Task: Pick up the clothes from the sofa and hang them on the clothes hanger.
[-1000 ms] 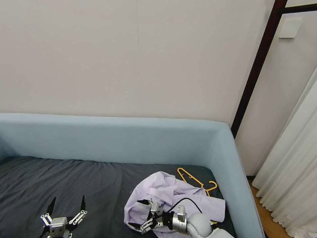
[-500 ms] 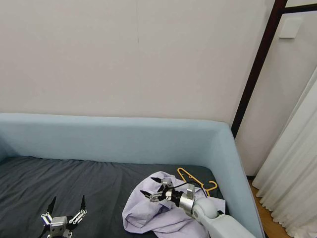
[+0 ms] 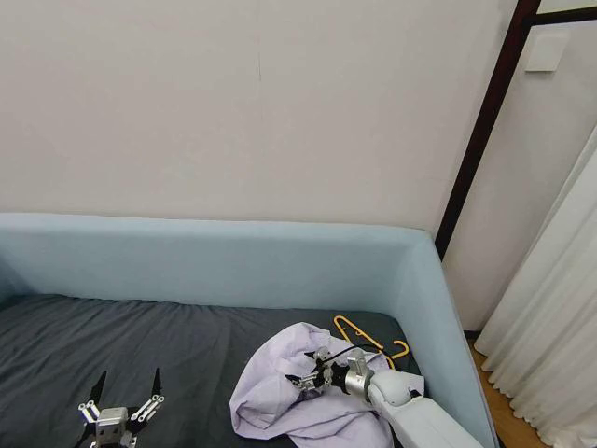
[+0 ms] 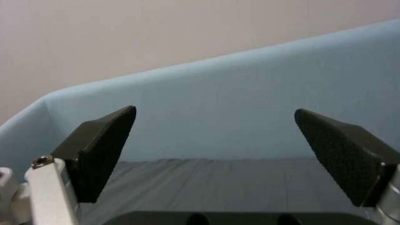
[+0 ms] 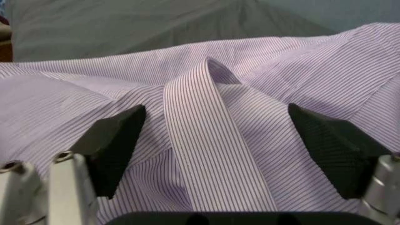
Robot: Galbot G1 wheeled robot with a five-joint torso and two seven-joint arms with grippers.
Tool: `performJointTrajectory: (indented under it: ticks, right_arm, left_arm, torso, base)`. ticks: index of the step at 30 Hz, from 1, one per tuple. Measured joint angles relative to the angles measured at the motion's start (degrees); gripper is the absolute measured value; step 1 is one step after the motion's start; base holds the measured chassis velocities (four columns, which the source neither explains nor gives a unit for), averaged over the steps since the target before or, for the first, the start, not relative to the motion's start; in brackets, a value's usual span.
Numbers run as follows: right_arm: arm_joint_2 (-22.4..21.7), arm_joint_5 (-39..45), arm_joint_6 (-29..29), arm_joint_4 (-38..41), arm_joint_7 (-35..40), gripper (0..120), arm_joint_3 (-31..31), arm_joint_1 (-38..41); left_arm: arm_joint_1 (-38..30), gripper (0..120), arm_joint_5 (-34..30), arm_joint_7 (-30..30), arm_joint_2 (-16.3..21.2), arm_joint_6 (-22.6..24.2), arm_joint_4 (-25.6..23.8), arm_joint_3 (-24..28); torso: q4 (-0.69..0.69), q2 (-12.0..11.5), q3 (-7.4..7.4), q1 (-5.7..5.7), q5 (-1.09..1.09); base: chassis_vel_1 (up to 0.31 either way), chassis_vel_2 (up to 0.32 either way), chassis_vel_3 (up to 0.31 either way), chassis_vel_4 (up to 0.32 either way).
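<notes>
Where the shirt lies: purple striped shirt (image 3: 270, 397) crumpled on the dark seat at the right end of the light blue sofa (image 3: 233, 266), just beside the yellow hanger (image 3: 368, 338).
Right end effector (image 3: 308, 381): low over the shirt, fingers apart, a raised fold of fabric between them.
Left end effector (image 3: 127, 378): fingers apart, holding nothing, above the seat, well apart from the shirt.

We see only part of the yellow hanger (image 3: 369, 338); the rest lies under the purple shirt (image 3: 270, 392). The head view's edge crops our left gripper (image 3: 127, 377).
</notes>
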Motion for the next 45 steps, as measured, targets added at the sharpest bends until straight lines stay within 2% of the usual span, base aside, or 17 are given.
performJointTrajectory:
  ticks: [2, 5, 7, 10, 11, 15, 17, 22, 25, 30, 33, 34, 37, 38, 43, 45]
  right_arm:
    - [0.3, -0.4, 0.0, -0.5, -0.1, 81, 0.1, 0.1]
    - [1.0, -1.5, 0.1, -1.8, -1.3, 66, 0.6, 0.2]
    - [1.0, -1.7, 0.2, -1.9, -1.9, 63, 0.7, 0.2]
    - [1.0, -2.1, 0.6, -2.0, -3.8, 51, 0.8, 0.1]
    - [1.0, -2.1, 0.6, -2.0, -3.8, 51, 0.8, 0.1]
    - [0.4, -2.3, 2.1, -1.2, -7.4, 29, 1.6, -0.6]
    - [0.3, -2.2, 2.3, -1.1, -7.7, 27, 1.7, -0.7]
    - [-0.8, -1.1, 3.7, 0.0, -10.9, 5, 2.7, -1.2]
    - [-1.1, -1.0, 4.3, 0.2, -11.8, 0, 3.1, -1.5]
    - [-2.2, -0.1, 5.6, 2.8, -10.2, 0, 4.1, -2.5]
    - [-5.4, 2.7, 6.5, 11.4, -3.5, 0, 5.5, -3.3]
    - [-5.4, 2.7, 6.5, 11.4, -3.5, 0, 5.5, -3.3]
    - [-9.7, 6.9, 6.3, 21.6, 1.4, 0, 6.8, -3.7]
    - [-9.7, 6.9, 6.3, 21.6, 1.4, 0, 6.8, -3.7]
    - [-16.4, 15.2, 7.9, 35.2, 6.7, 0, 8.8, -2.7]
    - [-17.4, 16.4, 8.1, 37.0, 7.1, 0, 9.4, -2.4]
  left_arm:
    - [0.0, 100, 0.0, 0.0, 0.0, 0.0, 0.0, 0.0]
    - [0.0, 100, 0.0, -0.3, -0.1, -0.1, 0.2, 0.0]
    - [0.0, 100, 0.0, -0.3, -0.1, -0.2, 0.3, 0.0]
    - [0.0, 100, 0.0, -0.4, 0.0, -0.3, 0.6, -0.1]
    - [0.0, 100, 0.0, -0.4, 0.0, -0.3, 0.6, -0.1]
    - [-0.3, 100, 0.1, -0.6, 0.0, -0.4, 0.8, 0.1]
    - [-0.3, 100, 0.1, -0.6, 0.0, -0.4, 0.8, 0.2]
    - [-0.6, 100, 0.5, -0.7, 0.0, -0.4, 1.1, 0.5]
    - [-0.6, 100, 0.5, -0.7, 0.0, -0.4, 1.1, 0.6]
    - [-0.6, 100, 0.5, -1.0, 0.2, -0.4, 1.1, 0.7]
    - [-0.5, 100, 0.4, -1.3, 0.7, -0.4, 1.1, 0.6]
    - [-0.5, 100, 0.4, -1.3, 0.7, -0.4, 1.1, 0.6]
    - [-0.6, 100, 0.4, -1.4, 0.8, -0.4, 0.9, 0.9]
    - [-0.6, 100, 0.4, -1.4, 0.8, -0.4, 0.9, 0.9]
    - [-0.7, 100, 0.4, -1.4, 0.7, -0.3, 0.2, 2.0]
    - [-0.7, 100, 0.4, -1.4, 0.7, -0.3, 0.0, 2.1]
  torso:
    - [0.0, 0.0, 0.0, 0.0, 0.0]
    - [0.0, 0.0, 0.0, 0.0, 0.0]
    - [0.0, 0.0, 0.0, 0.0, 0.0]
    - [0.0, 0.0, 0.0, 0.0, 0.0]
    - [0.0, 0.0, 0.0, 0.0, 0.0]
    - [-0.01, 0.0, 0.0, 0.0, 0.01]
    - [-0.01, 0.0, 0.0, 0.0, 0.01]
    - [-0.01, 0.0, 0.0, 0.0, 0.01]
    - [-0.01, 0.0, 0.0, 0.0, 0.01]
    - [-0.01, 0.0, 0.0, 0.0, 0.02]
    - [-0.01, 0.0, 0.0, 0.0, 0.01]
    - [-0.01, 0.0, 0.0, 0.0, 0.01]
    - [-0.01, 0.0, 0.0, 0.0, 0.01]
    - [-0.01, 0.0, 0.0, 0.0, 0.01]
    - [-0.01, 0.0, -0.01, 0.0, 0.01]
    - [-0.01, 0.0, -0.01, 0.0, 0.01]
  base:
    - [0.0, 0.0, 0.0, 0.0]
    - [0.0, 0.0, 0.0, 0.0]
    - [0.0, 0.0, 0.0, 0.0]
    - [0.0, 0.0, 0.0, 0.0]
    - [0.0, 0.0, 0.0, 0.0]
    - [0.0, 0.0, 0.0, 0.0]
    - [0.0, 0.0, 0.0, 0.0]
    - [0.0, 0.0, 0.0, 0.0]
    - [0.0, 0.0, 0.0, 0.0]
    - [0.0, 0.0, 0.0, 0.0]
    - [0.0, 0.0, 0.0, 0.0]
    - [0.0, 0.0, 0.0, 0.0]
    - [0.0, 0.0, 0.0, 0.0]
    - [0.0, 0.0, 0.0, 0.0]
    - [0.0, 0.0, 0.0, 0.0]
    - [0.0, 0.0, 0.0, 0.0]
